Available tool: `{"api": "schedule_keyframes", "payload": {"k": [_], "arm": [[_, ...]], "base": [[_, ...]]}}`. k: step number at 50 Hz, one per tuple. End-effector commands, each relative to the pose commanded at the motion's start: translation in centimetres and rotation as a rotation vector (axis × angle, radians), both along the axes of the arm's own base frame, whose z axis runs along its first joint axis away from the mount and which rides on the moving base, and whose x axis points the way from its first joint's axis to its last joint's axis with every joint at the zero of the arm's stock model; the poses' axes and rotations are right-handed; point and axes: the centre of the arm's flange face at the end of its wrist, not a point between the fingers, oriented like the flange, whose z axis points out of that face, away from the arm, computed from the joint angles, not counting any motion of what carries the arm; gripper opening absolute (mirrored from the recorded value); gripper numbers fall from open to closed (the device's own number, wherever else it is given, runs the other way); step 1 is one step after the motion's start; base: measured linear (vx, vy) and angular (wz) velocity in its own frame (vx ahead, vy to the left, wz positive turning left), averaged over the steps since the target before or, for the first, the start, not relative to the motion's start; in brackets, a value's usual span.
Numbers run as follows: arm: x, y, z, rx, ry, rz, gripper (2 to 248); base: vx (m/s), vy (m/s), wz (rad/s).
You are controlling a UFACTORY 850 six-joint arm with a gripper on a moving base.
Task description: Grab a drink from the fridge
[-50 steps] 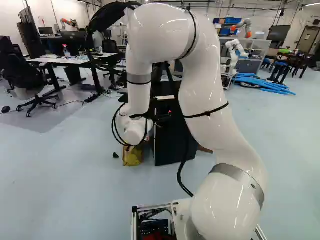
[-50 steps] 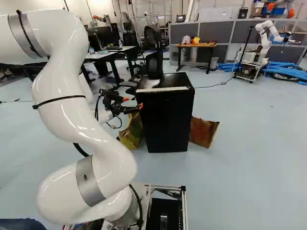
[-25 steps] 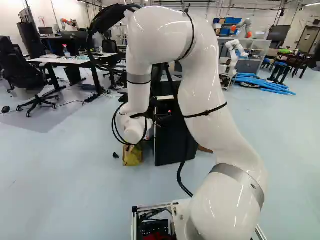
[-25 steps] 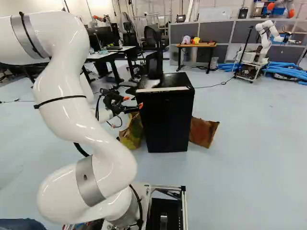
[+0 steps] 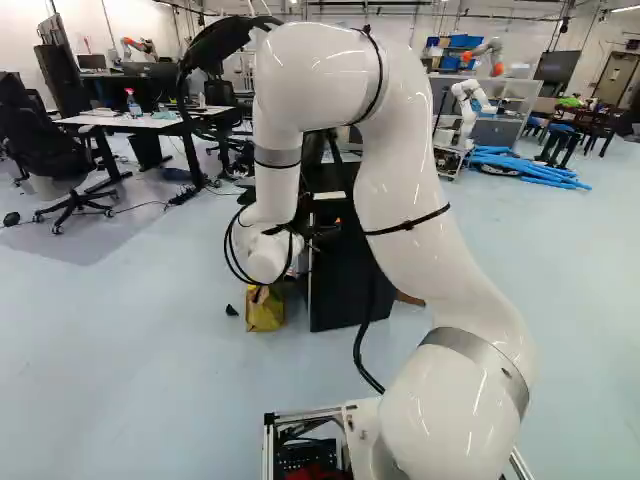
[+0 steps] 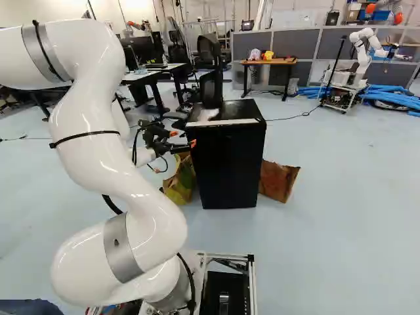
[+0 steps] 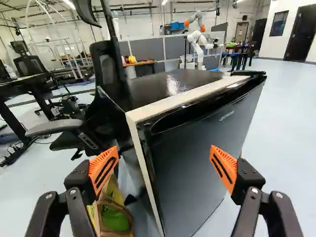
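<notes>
Black gripper has been moved slightly, base unmoved. Orange-padded jaws are spread, nothing pinched. Black box-shaped fridge ahead hasn't shifted; door looks shut (drink can't be seen, presumably inside). Door edge is probably being lined up, to be pulled next.

In the right base view, the fridge stands on the floor between a bag at left and a bag or box at right. A chair is behind; another robot, far back right.
</notes>
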Motion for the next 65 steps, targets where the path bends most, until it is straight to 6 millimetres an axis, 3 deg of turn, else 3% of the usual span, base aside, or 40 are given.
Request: {"api": "schedule_keyframes", "payload": {"k": [65], "arm": [[2.9, -1.3, -0.3, 0.019, -0.022, -0.084, 247]], "base": [[0.000, 0.000, 0.000]]}}
